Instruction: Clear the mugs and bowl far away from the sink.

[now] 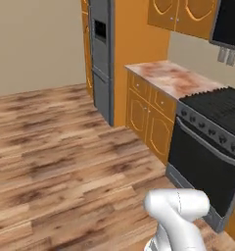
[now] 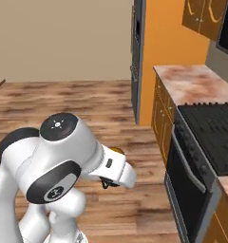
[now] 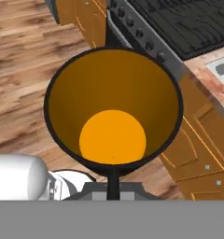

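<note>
A black mug (image 3: 113, 109) with an orange inside fills the middle of the hand view, its open mouth facing the camera. My gripper (image 3: 113, 173) is shut on its handle, which runs dark from the rim down between the two fingertips. In the right base view, a bit of the mug (image 2: 117, 151) peeks out from behind my white forearm, held above the wooden floor. A pale grey corner of the sink (image 3: 222, 66) shows in the counter past the stove. The bowl is out of view.
A black stove (image 1: 215, 110) with its oven door (image 1: 202, 166) stands on the right, between orange cabinets (image 1: 149, 112) topped by a marbled counter (image 1: 173, 78). A grey fridge (image 1: 102, 54) stands farther back. Wooden floor (image 1: 51, 152) stretches open to the left.
</note>
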Tool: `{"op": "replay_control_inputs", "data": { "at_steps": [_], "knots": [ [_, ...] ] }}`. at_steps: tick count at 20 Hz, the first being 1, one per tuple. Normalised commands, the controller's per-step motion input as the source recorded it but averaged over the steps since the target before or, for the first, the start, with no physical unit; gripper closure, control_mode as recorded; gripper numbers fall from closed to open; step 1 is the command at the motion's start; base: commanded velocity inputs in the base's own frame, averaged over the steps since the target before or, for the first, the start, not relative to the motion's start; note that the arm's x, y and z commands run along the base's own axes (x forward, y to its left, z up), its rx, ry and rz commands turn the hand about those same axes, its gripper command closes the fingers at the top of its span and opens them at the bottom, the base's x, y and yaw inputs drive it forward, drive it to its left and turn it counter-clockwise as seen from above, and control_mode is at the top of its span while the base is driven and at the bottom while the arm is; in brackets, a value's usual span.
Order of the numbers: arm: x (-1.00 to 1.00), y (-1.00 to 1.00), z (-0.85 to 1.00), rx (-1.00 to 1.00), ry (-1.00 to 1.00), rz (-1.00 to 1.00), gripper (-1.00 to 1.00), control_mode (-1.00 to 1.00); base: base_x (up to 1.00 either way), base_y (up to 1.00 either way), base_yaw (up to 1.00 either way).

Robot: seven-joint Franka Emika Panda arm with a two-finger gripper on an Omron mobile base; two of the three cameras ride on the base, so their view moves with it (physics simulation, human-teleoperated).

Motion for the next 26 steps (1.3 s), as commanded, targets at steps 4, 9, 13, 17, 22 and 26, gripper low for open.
{"op": "replay_control_inputs", "data": {
  "at_steps": [4, 9, 13, 17, 22, 26],
  "knots": [
    [0.0, 0.0, 0.0, 0.0, 0.0, 0.0, 1.0, 1.0, -0.44, 0.38, 0.94],
    [0.0, 0.0, 0.0, 0.0, 0.0, 0.0, 1.0, 1.0, -0.38, 0.41, 0.91],
    [0.0, 0.0, 0.0, 0.0, 0.0, 0.0, 1.0, 1.0, -0.22, 0.33, 0.87],
    [0.0, 0.0, 0.0, 0.0, 0.0, 0.0, 1.0, 1.0, -0.08, 0.44, 0.83],
    [0.0, 0.0, 0.0, 0.0, 0.0, 0.0, 1.0, 1.0, 0.0, 0.47, 0.84],
    [0.0, 0.0, 0.0, 0.0, 0.0, 0.0, 1.0, 1.0, 0.06, 0.61, 0.72]
  ]
}}
